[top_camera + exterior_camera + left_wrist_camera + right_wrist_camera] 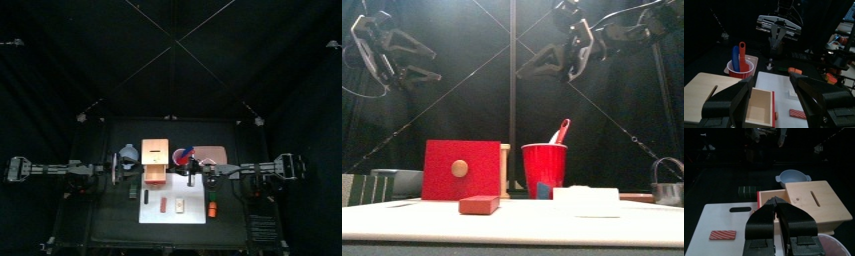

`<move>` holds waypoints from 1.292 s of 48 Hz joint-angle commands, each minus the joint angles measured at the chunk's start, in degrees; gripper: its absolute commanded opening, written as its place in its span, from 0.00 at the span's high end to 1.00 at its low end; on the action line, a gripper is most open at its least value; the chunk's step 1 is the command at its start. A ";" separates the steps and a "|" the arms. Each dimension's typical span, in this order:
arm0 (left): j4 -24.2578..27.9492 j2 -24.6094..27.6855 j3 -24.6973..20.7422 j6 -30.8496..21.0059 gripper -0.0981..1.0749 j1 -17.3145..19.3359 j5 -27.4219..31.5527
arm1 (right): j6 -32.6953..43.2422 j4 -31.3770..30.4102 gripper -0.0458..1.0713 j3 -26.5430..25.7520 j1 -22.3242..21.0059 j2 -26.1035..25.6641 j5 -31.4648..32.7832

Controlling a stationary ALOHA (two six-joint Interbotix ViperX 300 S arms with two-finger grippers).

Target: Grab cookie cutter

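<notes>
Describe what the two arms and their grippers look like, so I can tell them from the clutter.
Both arms are black, jointed, with cables looping along them. The left gripper has two broad, blocky black fingers; the right gripper has matching black fingers tapering to narrow tips. No markings show.

Dim pen — table brightly lit

A robot lab: black curtains [80, 50] pen a small black table [100, 215]; two arms overhang.

Wooden box [461, 169] with red drawer front and round wooden knob, left of red cup [544, 169] holding utensils. Small red block [478, 204] in front. Both arms raised; left gripper [418, 62] spread, right gripper [543, 60] closed.
</notes>
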 commanded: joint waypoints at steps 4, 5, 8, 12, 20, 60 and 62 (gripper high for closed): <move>0.62 0.00 -1.05 0.18 0.13 0.18 -0.44 | 0.26 0.44 0.94 3.16 0.79 -6.15 -0.62; 0.70 0.00 -1.05 0.18 0.13 0.26 -0.44 | 0.26 0.62 0.94 3.60 0.88 -6.68 -0.53; 0.70 0.00 -1.05 0.09 0.13 0.18 -0.44 | 0.35 1.23 0.94 4.92 1.23 -8.70 -0.35; 0.70 0.00 -1.05 0.09 0.13 0.26 -0.44 | 0.35 2.99 0.94 5.80 1.67 -10.90 0.18; 0.62 0.00 -0.97 0.18 0.13 0.35 -0.44 | 0.26 7.21 0.94 6.77 2.72 -14.77 3.52; 0.53 0.00 -0.18 0.09 0.13 1.58 -0.35 | 0.00 6.77 0.94 8.88 2.64 -15.47 6.77; 0.53 0.00 -0.09 0.18 0.13 1.85 -0.44 | 0.00 6.86 0.94 8.88 2.64 -15.47 6.77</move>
